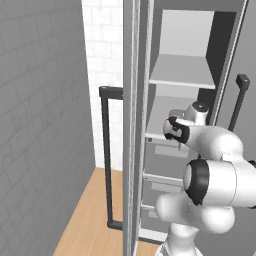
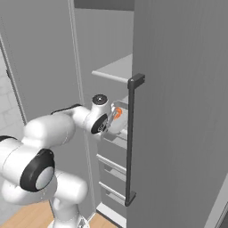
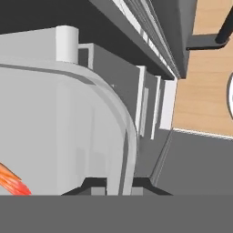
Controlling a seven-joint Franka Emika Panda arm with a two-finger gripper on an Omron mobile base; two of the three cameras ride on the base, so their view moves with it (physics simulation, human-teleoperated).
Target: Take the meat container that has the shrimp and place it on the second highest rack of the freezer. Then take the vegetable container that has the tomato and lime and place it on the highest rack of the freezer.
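The freezer (image 1: 200,45) stands open. My gripper (image 2: 109,123) reaches into it at the height of the second highest rack (image 1: 161,116) and is shut on the wall of the pale meat container (image 2: 119,121). The orange-pink shrimp (image 2: 117,114) lies inside the container. In the hand view the container's curved rim (image 3: 122,136) runs between my fingertips (image 3: 93,184), and the shrimp (image 3: 10,179) shows at the lower left. The highest rack (image 1: 182,77) is bare above. Tomato, lime and their container are out of view.
Grey drawer fronts (image 1: 165,160) stack below the racks. The open freezer door (image 1: 131,125), with its long black handle (image 1: 106,160), stands to the left. A neighbouring grey door with a black bar handle (image 2: 131,138) stands close on the right. Wood floor (image 1: 90,210) lies below.
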